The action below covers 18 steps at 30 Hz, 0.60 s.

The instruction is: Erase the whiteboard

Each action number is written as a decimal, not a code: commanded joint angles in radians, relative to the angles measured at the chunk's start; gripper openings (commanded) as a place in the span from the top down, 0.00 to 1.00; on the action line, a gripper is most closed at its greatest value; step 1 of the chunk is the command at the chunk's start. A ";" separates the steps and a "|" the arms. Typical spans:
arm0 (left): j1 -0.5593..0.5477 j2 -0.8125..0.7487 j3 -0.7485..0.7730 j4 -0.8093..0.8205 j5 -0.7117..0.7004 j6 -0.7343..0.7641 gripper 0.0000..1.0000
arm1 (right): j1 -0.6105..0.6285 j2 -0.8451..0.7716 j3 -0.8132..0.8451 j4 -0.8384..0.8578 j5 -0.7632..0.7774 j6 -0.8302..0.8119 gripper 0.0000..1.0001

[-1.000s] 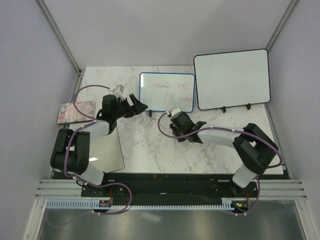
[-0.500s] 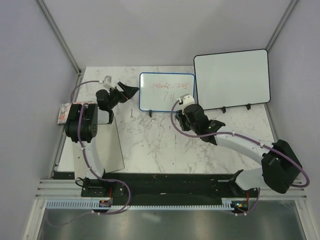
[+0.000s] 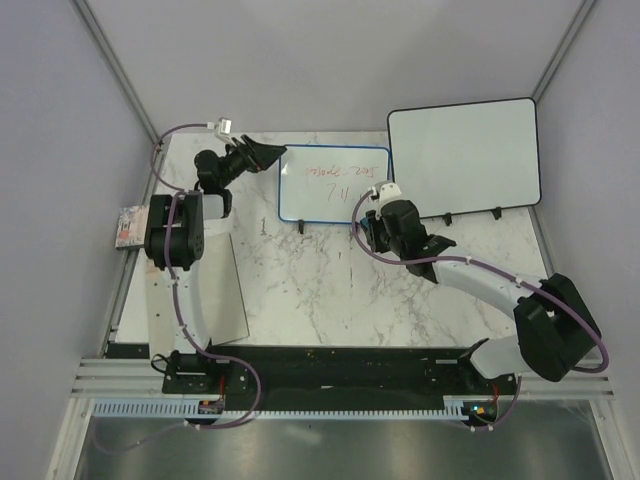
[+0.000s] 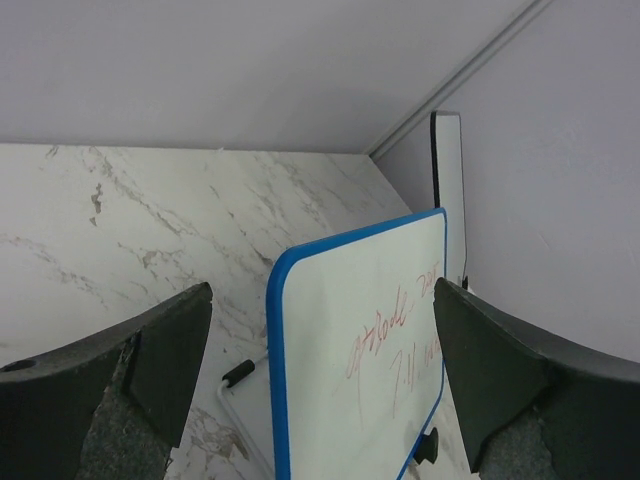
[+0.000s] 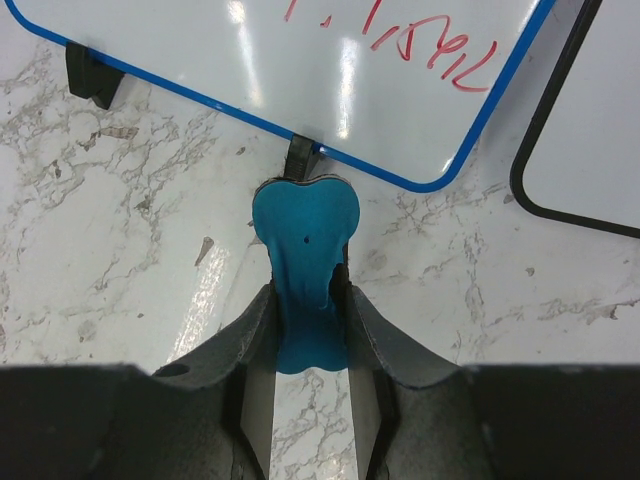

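Observation:
The whiteboard (image 3: pixel 333 185) with a thin blue frame stands upright at the back of the table, with red handwriting on it. My left gripper (image 3: pixel 266 153) is open and empty at the board's upper left corner. In the left wrist view the board (image 4: pixel 350 360) sits between the spread fingers (image 4: pixel 160 360). My right gripper (image 3: pixel 374 222) is just in front of the board's lower right corner. In the right wrist view it (image 5: pixel 305 300) is shut on a blue eraser (image 5: pixel 305 235). The eraser's tip is at the board's lower edge (image 5: pixel 400 150), next to a black foot (image 5: pixel 300 155).
A larger black-framed whiteboard (image 3: pixel 465 158) stands right of the blue one and also shows in the right wrist view (image 5: pixel 590 150). A grey sheet (image 3: pixel 205 300) lies at front left. A colourful packet (image 3: pixel 130 225) lies at the table's left edge. Walls close the back and sides.
My left gripper has swung back, up to the blue board's upper left corner. My right gripper has moved back and right with the eraser, up to the board's lower right.

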 commanded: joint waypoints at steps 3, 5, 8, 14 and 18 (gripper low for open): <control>-0.008 0.108 0.127 -0.036 0.062 0.014 0.02 | -0.005 0.019 0.043 0.058 0.000 -0.024 1.00; -0.021 0.130 0.161 -0.044 0.088 0.009 0.03 | -0.008 0.012 0.045 0.074 0.014 -0.026 1.00; -0.050 0.124 0.195 -0.160 0.092 0.116 0.05 | -0.006 0.012 0.057 0.100 0.057 -0.039 1.00; -0.065 0.146 0.203 -0.140 0.115 0.127 0.14 | -0.023 0.081 0.105 0.198 0.100 -0.076 1.00; -0.065 0.170 0.215 -0.130 0.140 0.126 0.23 | -0.026 0.144 0.118 0.310 0.123 -0.087 1.00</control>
